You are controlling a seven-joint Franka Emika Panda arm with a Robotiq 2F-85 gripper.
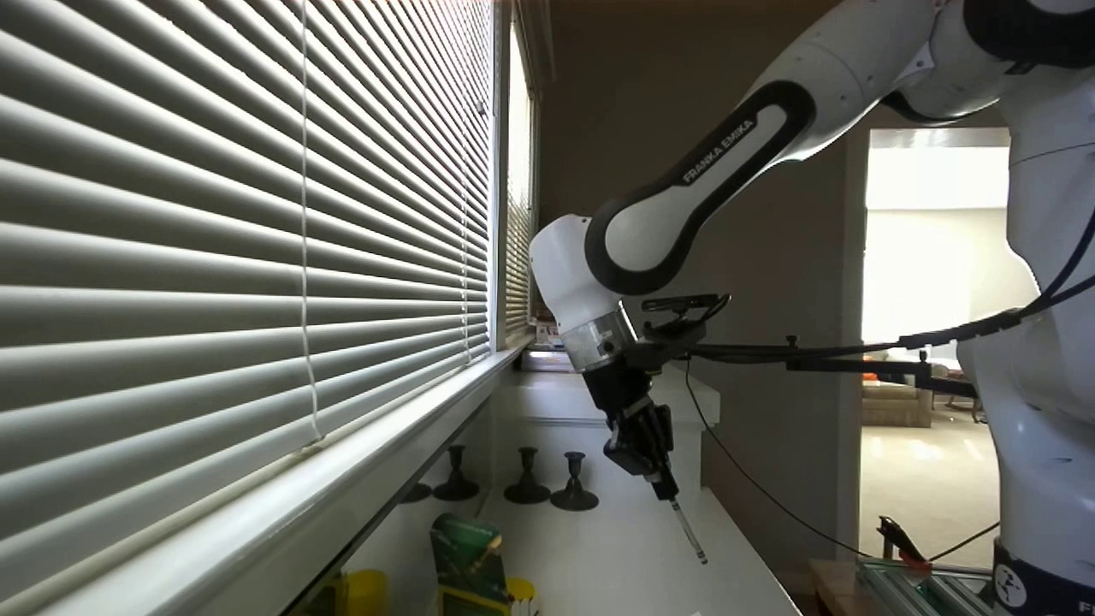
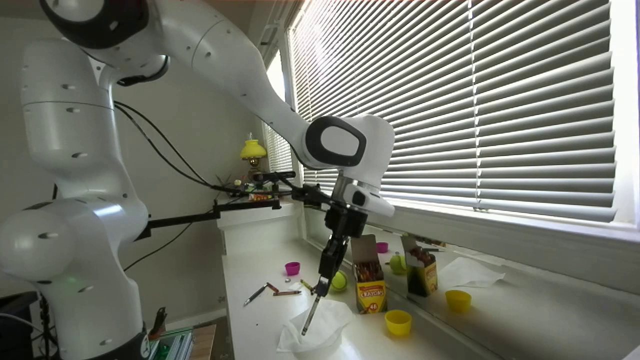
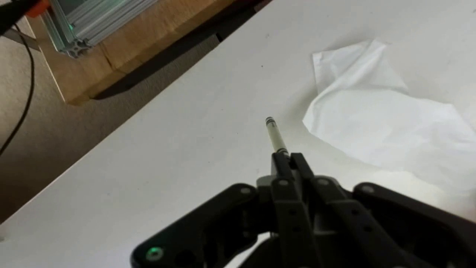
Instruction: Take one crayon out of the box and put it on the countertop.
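Note:
My gripper point(image 3: 290, 158) is shut on a pale crayon point(image 3: 275, 136) by one end. The crayon sticks out past the fingertips and points down at a tilt. The gripper and held crayon also show in both exterior views, with the crayon point(image 1: 689, 532) point(image 2: 310, 316) over the white countertop point(image 3: 178, 149). Its lower end does not touch the surface. The open crayon box point(image 2: 371, 298), yellow and green with its lid up, stands upright with several crayons in it. The box's back point(image 1: 469, 556) shows in an exterior view. The box is out of the wrist view.
A crumpled white paper point(image 3: 386, 115) lies beside the crayon. A yellow cup point(image 2: 398, 324), green ball point(image 2: 339, 281), pink cup point(image 2: 292, 268), loose crayons point(image 2: 287, 293) and a pen point(image 2: 255, 295) are on the counter. Dark candle holders point(image 1: 574, 488) stand further along. A mirror backs the counter.

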